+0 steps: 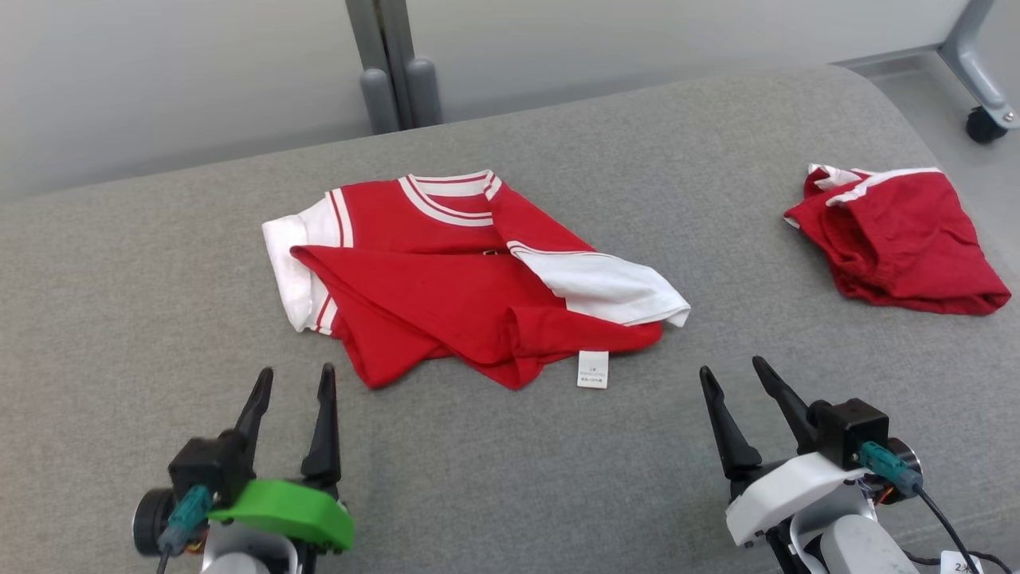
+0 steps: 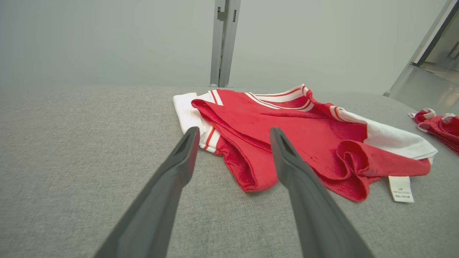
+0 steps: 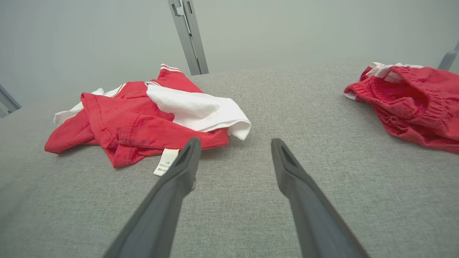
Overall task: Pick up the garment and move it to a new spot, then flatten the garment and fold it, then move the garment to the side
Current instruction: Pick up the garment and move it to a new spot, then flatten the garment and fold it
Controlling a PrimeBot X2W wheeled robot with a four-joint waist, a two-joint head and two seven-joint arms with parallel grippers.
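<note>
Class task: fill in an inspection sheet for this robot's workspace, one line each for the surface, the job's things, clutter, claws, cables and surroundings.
Surface: grey fabric surface, flat, no stains seen.
Job's things: red and white shirt lies rumpled mid-surface, its hem folded over and one white sleeve on top; care label sticks out at its near edge.
Clutter: second red garment, bunched, lying apart to the robot's right.
Claws: left claw and right claw both open, holding nothing, short of the shirt.
Cables: black cable runs from the right wrist; teal plug on the left wrist.
Surroundings: grey post and pale wall behind; castor at far right.
</note>
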